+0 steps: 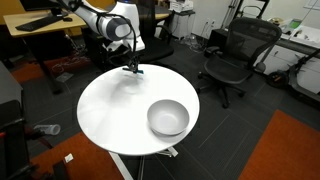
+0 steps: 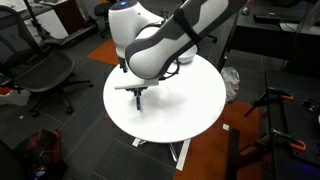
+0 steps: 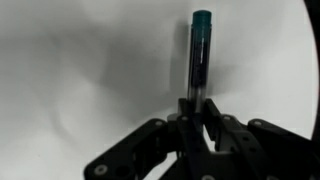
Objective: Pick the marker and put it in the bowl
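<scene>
The marker (image 3: 200, 55) is a thin dark stick with a teal-blue end. In the wrist view it stands out from between my gripper's fingers (image 3: 197, 110), which are shut on its lower end. In an exterior view my gripper (image 1: 131, 66) is at the far edge of the round white table (image 1: 110, 115), with the marker (image 1: 137, 70) just above the tabletop. The pale grey-white bowl (image 1: 168, 117) sits on the table's near right part, apart from the gripper. In the exterior view from the far side my gripper (image 2: 137, 92) is low over the table (image 2: 190, 100); the arm hides part of the bowl.
A black office chair (image 1: 235, 55) stands beyond the table, and another (image 2: 45, 72) is beside it. Desks (image 1: 40, 25) and cables lie at the back. An orange rug (image 1: 290, 150) covers the floor near the table.
</scene>
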`<state>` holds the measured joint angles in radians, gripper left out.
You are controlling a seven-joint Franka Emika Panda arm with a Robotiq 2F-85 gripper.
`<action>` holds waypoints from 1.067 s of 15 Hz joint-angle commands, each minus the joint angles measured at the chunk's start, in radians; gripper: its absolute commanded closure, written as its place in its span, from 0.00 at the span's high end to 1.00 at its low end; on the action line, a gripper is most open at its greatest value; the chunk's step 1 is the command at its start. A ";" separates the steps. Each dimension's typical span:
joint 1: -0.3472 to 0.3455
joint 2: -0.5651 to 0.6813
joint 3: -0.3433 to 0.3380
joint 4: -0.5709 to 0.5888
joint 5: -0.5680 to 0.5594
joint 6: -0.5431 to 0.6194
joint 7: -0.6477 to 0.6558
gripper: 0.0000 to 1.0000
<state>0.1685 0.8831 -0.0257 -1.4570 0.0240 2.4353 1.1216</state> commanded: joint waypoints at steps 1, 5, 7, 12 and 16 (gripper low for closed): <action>0.023 -0.135 -0.024 -0.097 -0.002 0.007 -0.027 0.05; 0.027 -0.258 -0.044 -0.182 -0.025 0.011 -0.025 0.05; 0.024 -0.335 -0.060 -0.247 -0.043 0.014 -0.023 0.05; -0.007 -0.519 -0.086 -0.394 -0.099 -0.001 -0.059 0.05; -0.066 -0.653 -0.083 -0.497 -0.104 -0.023 -0.213 0.05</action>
<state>0.1417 0.3586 -0.1177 -1.8380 -0.0680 2.4306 1.0063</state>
